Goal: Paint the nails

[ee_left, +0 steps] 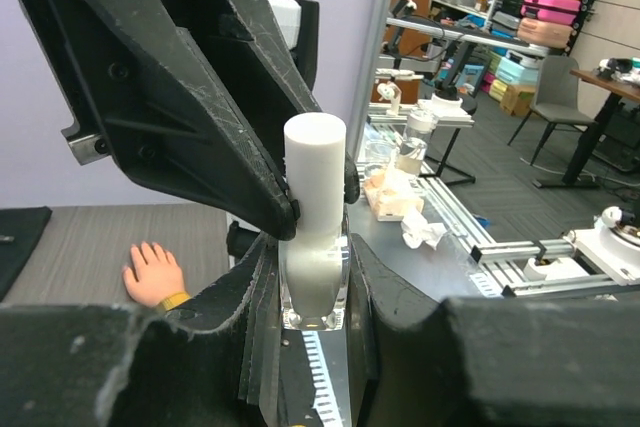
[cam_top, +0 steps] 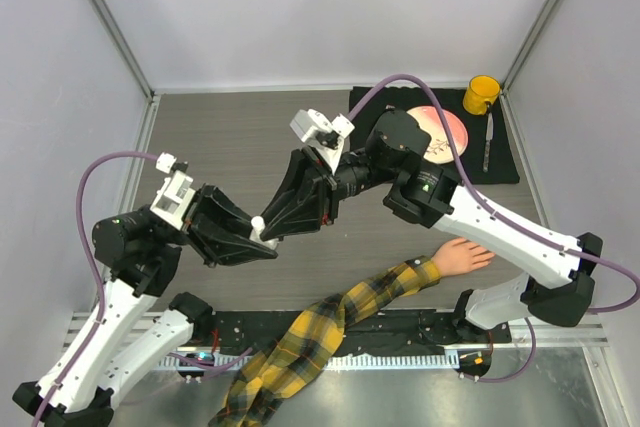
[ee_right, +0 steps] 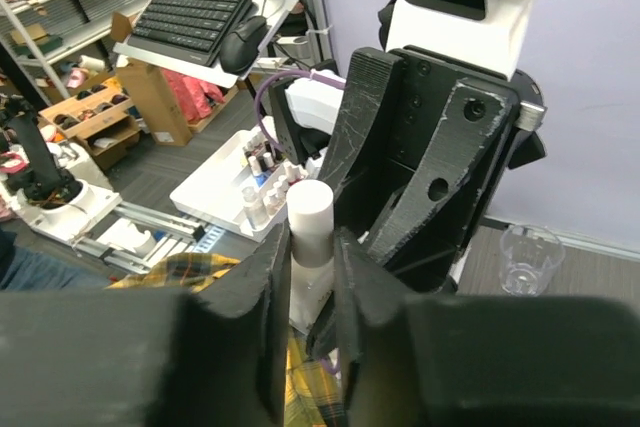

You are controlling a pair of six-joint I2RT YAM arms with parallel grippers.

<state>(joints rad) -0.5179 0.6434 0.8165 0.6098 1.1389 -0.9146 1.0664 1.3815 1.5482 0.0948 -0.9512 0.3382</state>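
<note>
Grey table point(cam_top: 250, 137), where both arms meet over a small bottle point(ee_left: 313, 292).
The left gripper point(cam_top: 262, 239) clamps the bottle's clear body. The right gripper point(ee_right: 312, 259) flanks the white cap point(ee_right: 310, 209), grip unclear. The nails point(cam_top: 490, 257) on the hand point(cam_top: 460, 258) are too small to see.

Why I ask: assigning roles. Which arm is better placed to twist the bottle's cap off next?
Right. The right gripper sits closed around the white cap, while the left gripper clamps the clear bottle below it, suited to steadying.
</note>
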